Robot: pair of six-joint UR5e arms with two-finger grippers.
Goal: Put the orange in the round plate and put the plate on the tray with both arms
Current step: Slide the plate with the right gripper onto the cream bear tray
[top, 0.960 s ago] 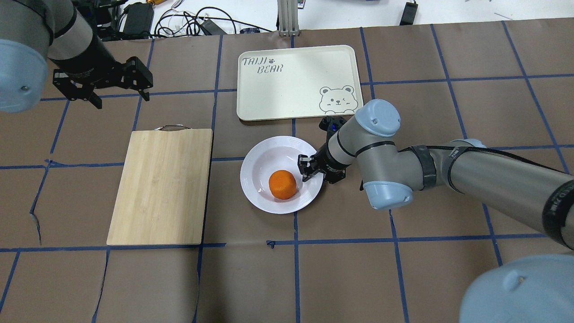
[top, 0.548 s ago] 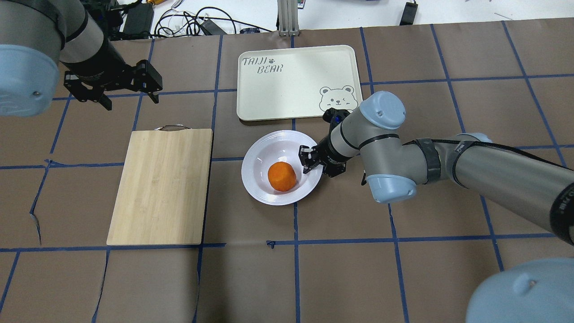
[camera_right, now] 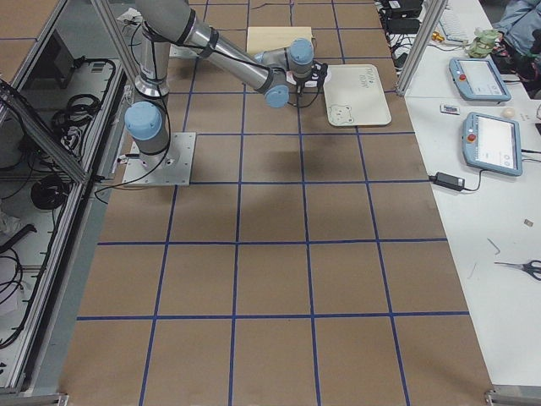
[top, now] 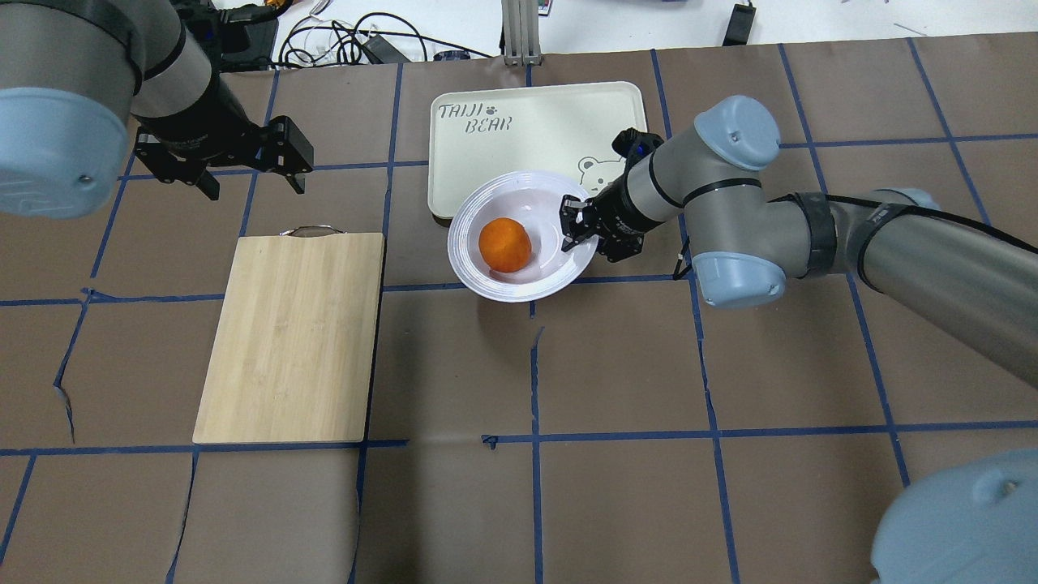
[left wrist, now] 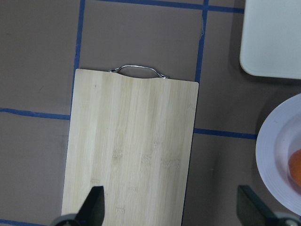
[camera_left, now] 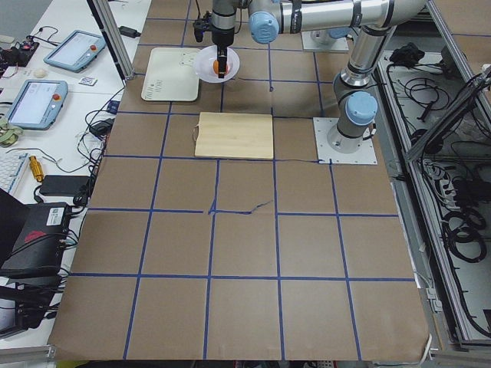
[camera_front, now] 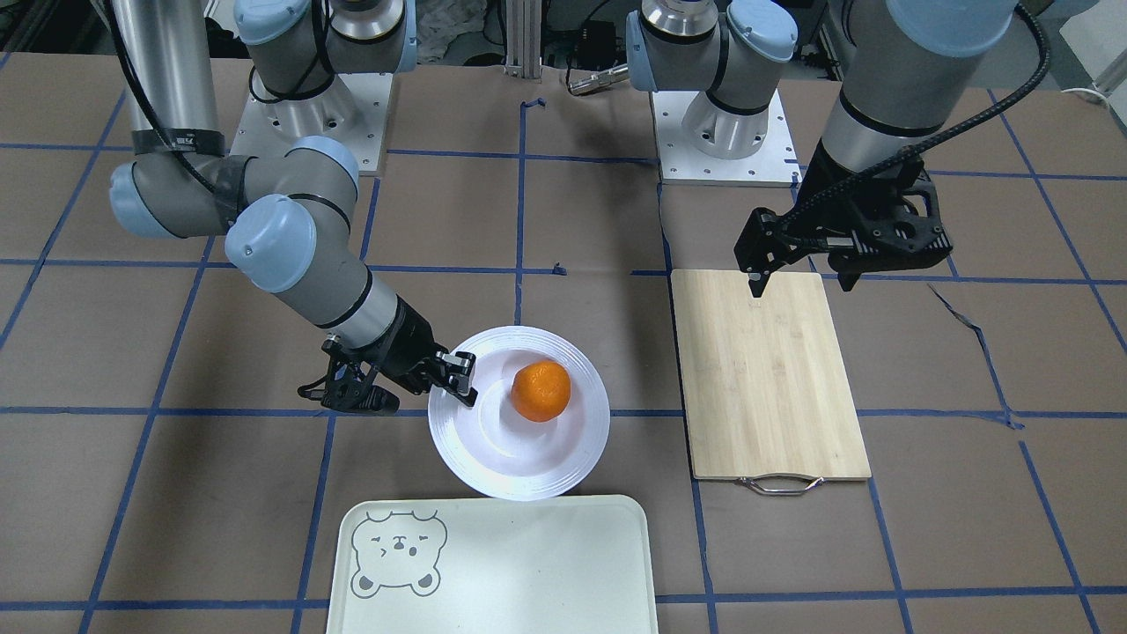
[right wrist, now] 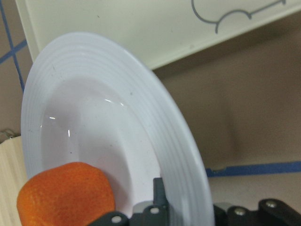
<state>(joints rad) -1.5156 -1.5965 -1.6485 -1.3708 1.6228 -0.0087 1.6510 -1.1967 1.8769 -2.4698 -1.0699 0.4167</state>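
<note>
Now, plate [top: 507,289]: closer to the tray [top: 535,138] than a second ago, its far rim overlapping the tray's near edge.
Orange [top: 504,244]: in the plate's hollow, carried along.
Right gripper [top: 577,229]: clamped on the plate's rim.
Left gripper [top: 256,190]: fingers apart, above the table beyond the board [top: 292,341], shifted slightly toward the tray.

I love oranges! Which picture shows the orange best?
The front-facing view: the orange sits whole and sharp in the round plate. Overhead shows it whole too. The right wrist view cuts it off at the bottom, the left wrist view catches a sliver, and the side views show hardly anything.
</note>
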